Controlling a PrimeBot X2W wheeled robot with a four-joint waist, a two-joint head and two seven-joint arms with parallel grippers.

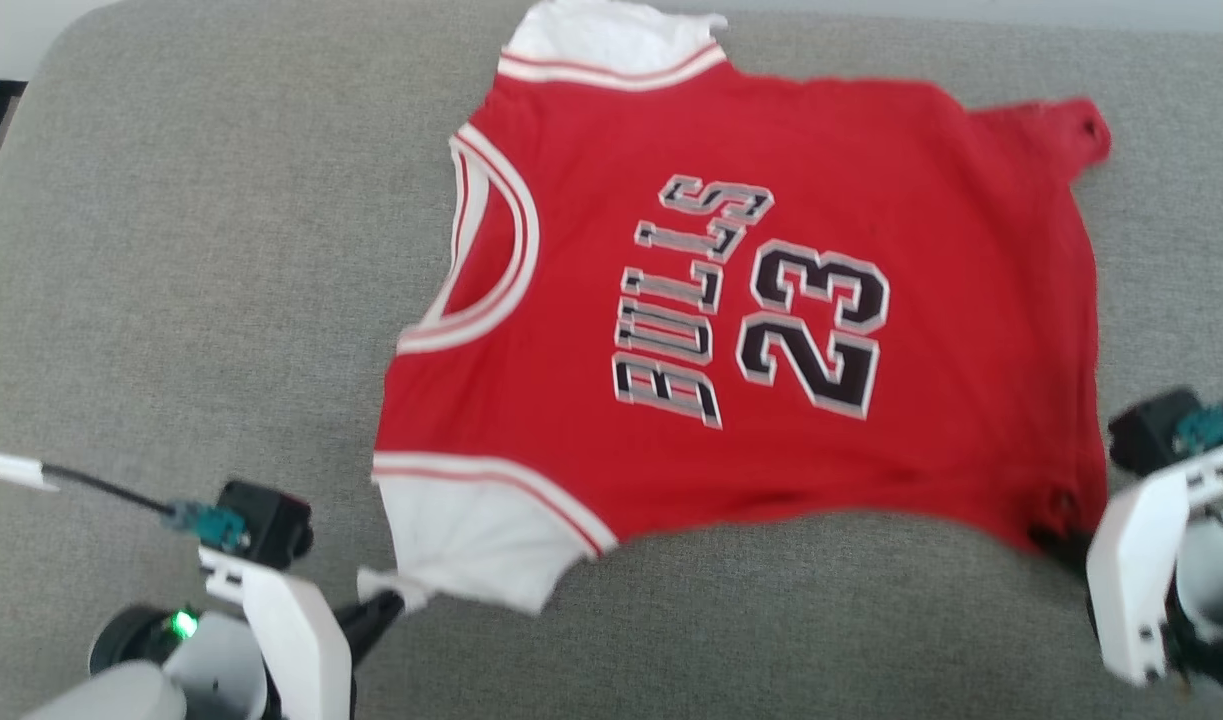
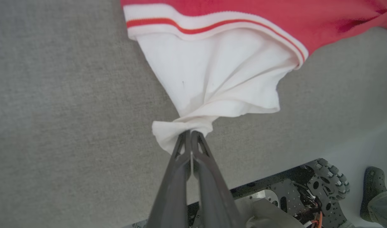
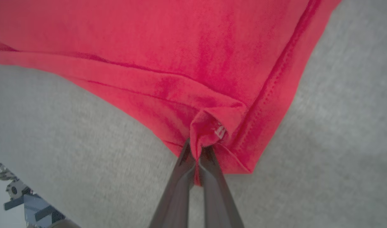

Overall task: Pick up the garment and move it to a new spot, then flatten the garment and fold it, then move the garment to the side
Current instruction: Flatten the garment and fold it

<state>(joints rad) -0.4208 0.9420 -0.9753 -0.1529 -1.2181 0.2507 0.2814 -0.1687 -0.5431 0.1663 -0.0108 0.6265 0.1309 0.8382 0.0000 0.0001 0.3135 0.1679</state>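
While the garment (image 1: 751, 330) is spread w/ long axis L-R, near sleeve (image 2: 212, 69) is pinched by left gripper (image 2: 190, 134), near hem corner (image 3: 212, 126) by right gripper (image 3: 198, 150)

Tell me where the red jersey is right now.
The garment lies spread, lettering up, on the grey cushion, centre-right in the head view; the left gripper pinches its white sleeve, the right gripper its red hem corner.

garment (image 1: 731, 330) | black lettering: "BULLS" | number: "23"
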